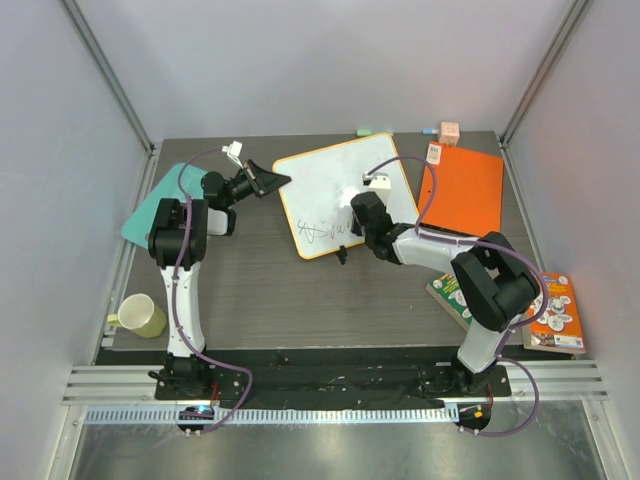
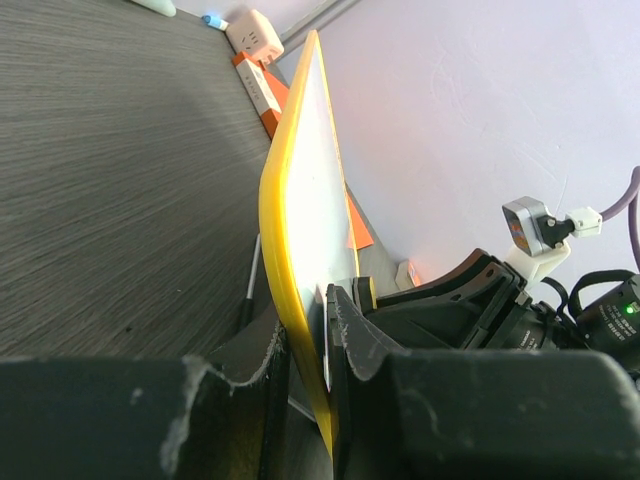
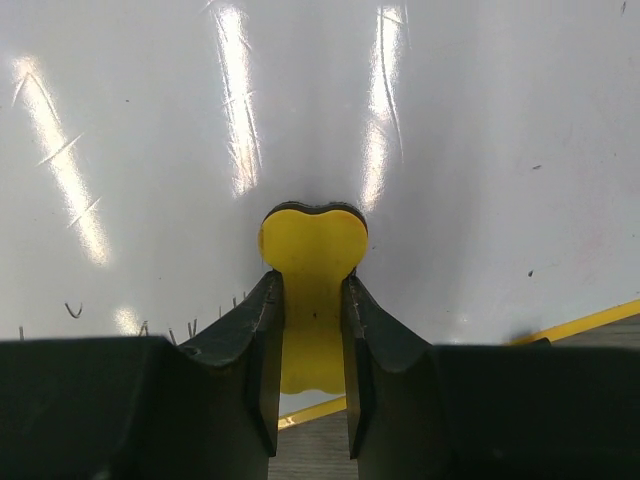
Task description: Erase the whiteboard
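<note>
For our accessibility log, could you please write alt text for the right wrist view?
The right gripper, shut on a yellow eraser, holds it against the whiteboard. Small black marks show at lower left; the yellow rim crosses the lower right.

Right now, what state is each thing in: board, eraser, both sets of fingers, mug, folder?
Whiteboard: scribbles by its near edge, rest mostly clean.
Eraser: gripped, pressed on the whiteboard.
Left fingers: shut on the whiteboard's rim.
Right fingers: shut on the eraser.
Mug: upright.
Folder: closed, flat.
</note>
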Robot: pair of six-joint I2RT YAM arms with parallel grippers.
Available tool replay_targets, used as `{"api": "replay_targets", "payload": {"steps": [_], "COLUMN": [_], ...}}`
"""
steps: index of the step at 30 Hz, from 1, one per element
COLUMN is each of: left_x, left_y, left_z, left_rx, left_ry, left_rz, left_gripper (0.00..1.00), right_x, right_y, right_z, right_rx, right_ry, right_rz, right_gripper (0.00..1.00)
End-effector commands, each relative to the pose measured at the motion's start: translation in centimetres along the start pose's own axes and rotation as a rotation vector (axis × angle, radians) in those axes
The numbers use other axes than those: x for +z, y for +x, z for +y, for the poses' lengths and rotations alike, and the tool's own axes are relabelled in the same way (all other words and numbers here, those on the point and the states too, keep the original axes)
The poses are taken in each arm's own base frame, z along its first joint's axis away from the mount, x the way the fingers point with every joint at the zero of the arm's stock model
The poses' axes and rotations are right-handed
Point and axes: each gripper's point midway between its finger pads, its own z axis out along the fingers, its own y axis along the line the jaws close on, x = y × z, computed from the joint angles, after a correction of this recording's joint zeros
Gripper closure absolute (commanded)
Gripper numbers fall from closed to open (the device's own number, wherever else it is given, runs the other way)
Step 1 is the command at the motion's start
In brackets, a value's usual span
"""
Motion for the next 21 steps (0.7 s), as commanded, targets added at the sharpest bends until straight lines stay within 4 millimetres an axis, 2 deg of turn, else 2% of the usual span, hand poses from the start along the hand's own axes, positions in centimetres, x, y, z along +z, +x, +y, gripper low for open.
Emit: {"api": "replay_targets", "payload": {"steps": [1, 2, 5, 14, 21], "left_x": [1.2, 1.2, 1.3, 1.3, 1.3], "left_y": [0.5, 0.5, 0.5, 0.5, 0.4], "left_z": [-4.4, -4.4, -4.5, -4.4, -4.4], "left_rx": [0.267, 0.268, 0.270, 0.270, 0.268], "left_ry": [0.185, 0.185, 0.187, 0.186, 0.186], "left_rz": [0.034, 0.035, 0.036, 0.033, 0.030], "left_gripper": [1.00, 1.00, 1.00, 1.00, 1.00], "right_x": [-1.6, -1.5, -1.5, -2.6, -2.9], "right_y": [11.6, 11.1, 11.1, 13.3, 13.6], "right_z": [1.2, 2.0, 3.8, 7.8, 11.6], "right_rx": [-0.160, -0.157, -0.162, -0.164, -0.155], "right_ry": [-0.077, -0.093, -0.127, -0.215, -0.313], "right_rz": [0.374, 0.364, 0.370, 0.411, 0.415], "right_gripper": [0.99, 0.99, 0.99, 0.99, 0.99]}}
